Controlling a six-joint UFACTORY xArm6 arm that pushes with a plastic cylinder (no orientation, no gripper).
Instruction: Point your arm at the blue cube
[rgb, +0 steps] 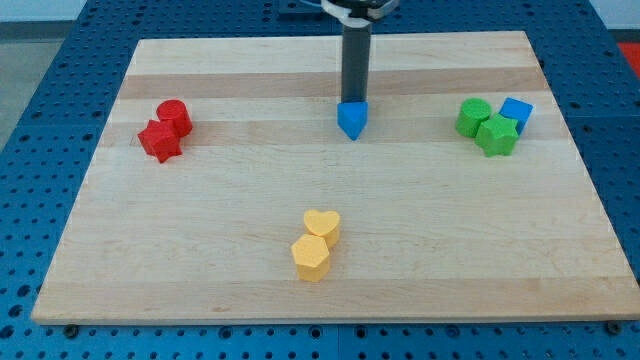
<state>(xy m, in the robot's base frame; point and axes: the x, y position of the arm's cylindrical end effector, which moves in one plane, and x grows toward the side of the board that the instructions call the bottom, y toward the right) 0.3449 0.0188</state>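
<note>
The blue cube (517, 112) lies at the view's right, touching two green blocks: a green cylinder (473, 117) and a green star-like block (497, 135). My rod comes down from the view's top centre. My tip (353, 102) ends right behind a second blue block (352, 120), a triangle, and touches or nearly touches it. The tip is far to the left of the blue cube.
A red cylinder (175, 115) and a red star (159, 141) sit together at the view's left. A yellow heart (322, 225) and a yellow hexagon (311, 257) sit together at the bottom centre. The wooden board (200, 250) lies on a blue perforated table.
</note>
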